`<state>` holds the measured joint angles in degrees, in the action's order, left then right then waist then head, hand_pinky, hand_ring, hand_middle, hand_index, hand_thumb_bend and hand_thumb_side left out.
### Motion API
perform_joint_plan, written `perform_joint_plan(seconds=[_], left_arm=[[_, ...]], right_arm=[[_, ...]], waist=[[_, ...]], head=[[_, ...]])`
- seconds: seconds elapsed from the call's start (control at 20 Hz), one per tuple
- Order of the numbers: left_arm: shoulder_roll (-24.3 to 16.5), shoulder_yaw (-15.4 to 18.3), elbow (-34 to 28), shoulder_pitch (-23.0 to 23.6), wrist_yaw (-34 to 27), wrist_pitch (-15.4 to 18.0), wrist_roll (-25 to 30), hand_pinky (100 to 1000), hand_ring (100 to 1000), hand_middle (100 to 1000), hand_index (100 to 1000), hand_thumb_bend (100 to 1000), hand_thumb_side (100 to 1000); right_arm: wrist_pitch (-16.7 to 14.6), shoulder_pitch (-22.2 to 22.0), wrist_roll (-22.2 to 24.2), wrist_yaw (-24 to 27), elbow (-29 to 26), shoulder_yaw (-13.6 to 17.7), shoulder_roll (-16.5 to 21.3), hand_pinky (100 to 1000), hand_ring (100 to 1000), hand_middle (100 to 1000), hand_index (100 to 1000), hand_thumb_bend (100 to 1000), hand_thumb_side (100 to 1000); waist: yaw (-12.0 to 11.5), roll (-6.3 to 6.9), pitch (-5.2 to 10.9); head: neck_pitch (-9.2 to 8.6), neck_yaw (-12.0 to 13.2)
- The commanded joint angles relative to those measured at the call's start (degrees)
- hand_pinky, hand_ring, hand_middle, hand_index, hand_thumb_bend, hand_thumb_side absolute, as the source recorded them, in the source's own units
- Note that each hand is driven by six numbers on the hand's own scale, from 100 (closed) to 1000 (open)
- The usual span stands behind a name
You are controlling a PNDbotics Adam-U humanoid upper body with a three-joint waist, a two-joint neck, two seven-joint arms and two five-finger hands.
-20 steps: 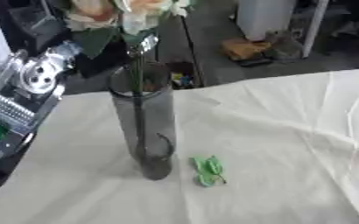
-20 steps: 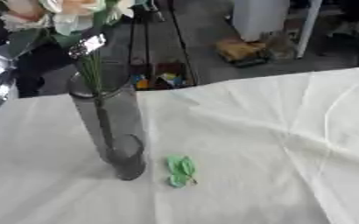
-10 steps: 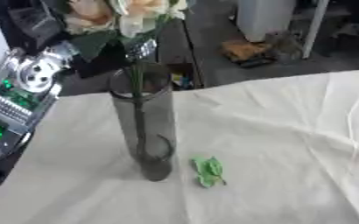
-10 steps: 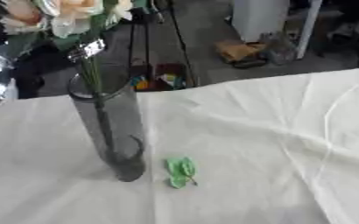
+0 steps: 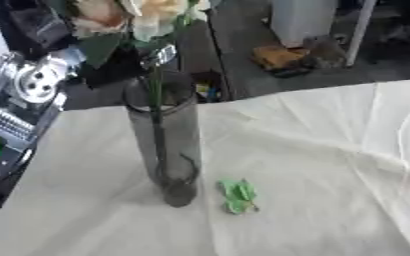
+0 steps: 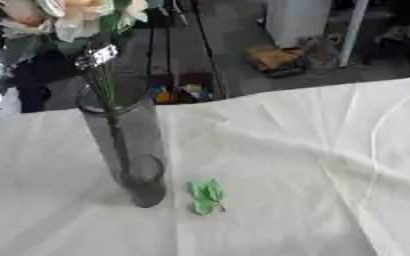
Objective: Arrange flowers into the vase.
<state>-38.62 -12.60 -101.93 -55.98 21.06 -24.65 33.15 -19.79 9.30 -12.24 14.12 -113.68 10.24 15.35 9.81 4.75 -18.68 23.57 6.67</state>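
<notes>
A tall dark glass vase (image 5: pixel 169 145) stands upright on the white cloth. A bunch of pale peach and white flowers (image 5: pixel 134 15) rises above its mouth, and the green stems (image 5: pixel 159 115) run down inside the glass. A silvery finger of my left hand is at the stems just above the rim. My left arm comes in from the left, showing a silver joint (image 5: pixel 35 84). The dark left hand (image 5: pixel 103 75) lies behind the leaves by the stems. My right hand shows in neither view.
A small green leaf piece (image 5: pixel 239 196) lies on the cloth just right of the vase's foot. The creased white tablecloth (image 6: pixel 313 165) stretches to the right. Past the table's far edge are the floor, a stand's legs and a box (image 5: pixel 283 57).
The flowers have sunk slightly lower over the vase. Vase and green leaf piece have kept their places.
</notes>
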Motion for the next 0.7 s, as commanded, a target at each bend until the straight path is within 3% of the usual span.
perform_joint_plan(seconds=[0.05,0.7], left_arm=[[-2.23,1.27,-0.90,-0.94,0.78,0.09,1.09,808,965,950,951,100,1000],[-3.71,1.70,-0.75,-0.51,2.11,1.82,6.57,880,1000,978,982,100,1000]], right_arm=[[0.00,0.36,-0.02,0.38,-0.91,0.20,0.50,234,350,235,552,100,954],[0.23,0.23,0.02,0.35,-0.91,0.21,0.53,234,350,235,553,100,956]], waist=[[-0.10,-0.15,0.86],[-0.11,0.12,1.05]], head=[[-0.47,0.02],[-0.47,-0.06]])
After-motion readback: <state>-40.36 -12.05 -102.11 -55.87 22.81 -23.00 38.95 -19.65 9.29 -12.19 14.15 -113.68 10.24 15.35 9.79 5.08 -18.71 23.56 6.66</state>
